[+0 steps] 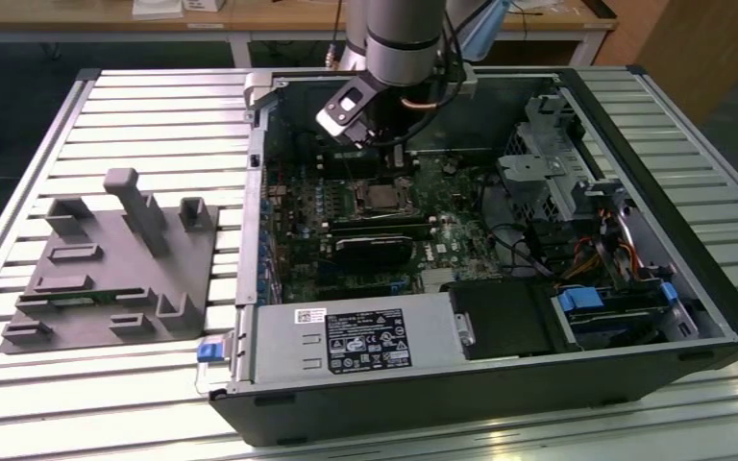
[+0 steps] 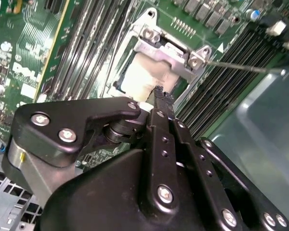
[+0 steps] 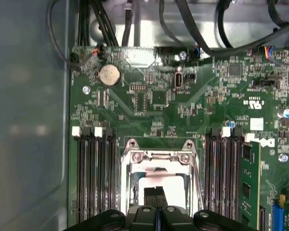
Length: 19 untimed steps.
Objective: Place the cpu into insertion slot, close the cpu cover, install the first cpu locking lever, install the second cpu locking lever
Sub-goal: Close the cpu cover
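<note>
The gripper (image 3: 156,192), fingers pressed together on nothing, is held just above the cpu (image 3: 176,182), which is seated in the insertion slot (image 1: 376,197), seemingly under the lowered cpu cover (image 2: 167,52). In the exterior view the slot is found at six o'clock from the gripper.

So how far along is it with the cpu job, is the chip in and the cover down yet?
Looks done: the cpu sits in the insertion slot, and the cpu cover seems to lie closed around it. In hand: the gripper, shut and empty, hovers at the cover's window. Left: the locking levers; one thin lever angles out over the memory slots, seemingly unlatched.
</note>
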Each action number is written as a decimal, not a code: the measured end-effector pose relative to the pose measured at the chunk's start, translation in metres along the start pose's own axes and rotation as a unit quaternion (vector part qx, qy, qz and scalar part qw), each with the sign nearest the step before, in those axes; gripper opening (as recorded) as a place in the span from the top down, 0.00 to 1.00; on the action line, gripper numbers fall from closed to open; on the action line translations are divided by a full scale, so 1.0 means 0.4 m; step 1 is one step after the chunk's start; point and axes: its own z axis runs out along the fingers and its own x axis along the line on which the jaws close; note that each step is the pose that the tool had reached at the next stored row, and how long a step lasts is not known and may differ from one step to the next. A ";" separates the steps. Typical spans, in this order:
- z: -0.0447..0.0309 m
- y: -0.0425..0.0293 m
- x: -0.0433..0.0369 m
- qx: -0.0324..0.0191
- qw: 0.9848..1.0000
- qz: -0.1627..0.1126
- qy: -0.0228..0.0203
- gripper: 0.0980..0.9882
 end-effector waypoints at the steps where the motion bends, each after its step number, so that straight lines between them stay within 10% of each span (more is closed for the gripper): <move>1: 0.001 -0.005 -0.001 0.000 1.000 0.000 0.000 0.99; 8: 0.005 -0.037 -0.005 -0.002 1.000 -0.002 0.006 0.99; 19: 0.007 -0.040 -0.005 -0.002 1.000 -0.029 0.006 0.99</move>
